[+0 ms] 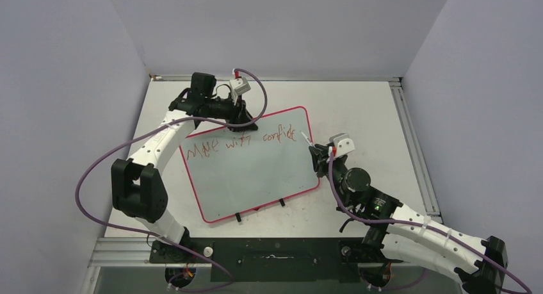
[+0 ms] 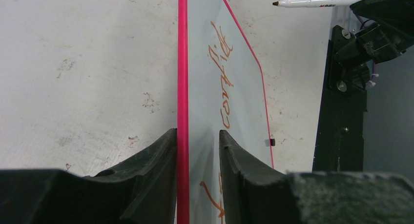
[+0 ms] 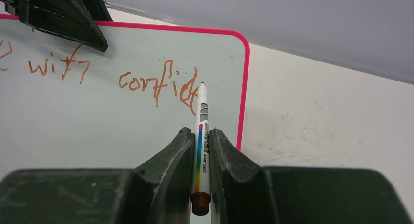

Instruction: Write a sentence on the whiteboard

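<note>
The whiteboard (image 1: 256, 179) stands tilted on the table, pink-rimmed. On it the sentence (image 1: 243, 142) reads roughly "Move with confid" in red-brown strokes. My left gripper (image 1: 253, 122) straddles the board's top rim (image 2: 182, 87): one finger lies against the pink edge, the other stands off the board face, so it is open. My right gripper (image 3: 199, 131) is shut on a white marker (image 3: 202, 136). The marker's tip sits at the last letter of "confid" (image 3: 156, 82), near the board's right rim. Whether the tip touches the board I cannot tell.
Two small black feet (image 1: 238, 217) prop the board's near edge. A black mounting plate (image 1: 275, 252) carries both arm bases. A metal rail (image 1: 410, 147) runs along the table's right side, and grey walls close in on three sides.
</note>
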Tool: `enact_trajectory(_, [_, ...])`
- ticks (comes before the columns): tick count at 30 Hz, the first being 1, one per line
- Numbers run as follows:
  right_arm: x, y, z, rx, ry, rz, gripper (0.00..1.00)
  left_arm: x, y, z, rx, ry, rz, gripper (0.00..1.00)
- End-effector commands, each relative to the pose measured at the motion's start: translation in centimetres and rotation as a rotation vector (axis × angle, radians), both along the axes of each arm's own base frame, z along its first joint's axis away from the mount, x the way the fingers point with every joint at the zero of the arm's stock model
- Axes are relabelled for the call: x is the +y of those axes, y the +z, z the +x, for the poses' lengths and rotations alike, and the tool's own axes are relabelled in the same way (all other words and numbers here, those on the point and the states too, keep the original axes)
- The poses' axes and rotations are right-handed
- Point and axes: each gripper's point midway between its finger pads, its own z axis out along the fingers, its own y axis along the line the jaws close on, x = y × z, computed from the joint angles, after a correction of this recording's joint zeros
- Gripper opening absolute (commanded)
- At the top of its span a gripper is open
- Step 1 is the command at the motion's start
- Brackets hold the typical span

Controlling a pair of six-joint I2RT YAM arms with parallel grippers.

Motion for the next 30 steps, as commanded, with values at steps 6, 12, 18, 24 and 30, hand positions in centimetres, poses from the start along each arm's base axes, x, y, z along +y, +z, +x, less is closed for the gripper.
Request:
enact_trajectory(6, [-0.2, 1.8, 0.0, -0.043, -0.001, 0.066, 0.05, -1.3, -0.3, -1.3, 0.191, -0.056, -0.026, 0.35])
enact_trajectory(12, [-0.5, 1.7, -0.1, -0.047, -0.006, 0.061, 0.05, -2.1, 0.2, -1.1, 0.211, -0.077, -0.011, 0.34])
enact_trajectory(18, [-1.0, 1.9, -0.2, -0.052, -0.014, 0.063, 0.05, -2.3, 0.8, -1.7, 0.214, -0.097, -0.011, 0.33])
enact_trajectory(24, [-1.1, 2.0, -0.3, -0.048, -0.014, 0.059, 0.05, -2.2, 2.0, -2.6, 0.181, -0.116, -0.035, 0.30])
enact_trajectory(30, [-1.0, 2.2, -0.4, -0.046, -0.007, 0.069, 0.05, -2.2, 2.7, -3.1, 0.172, -0.129, -0.059, 0.27])
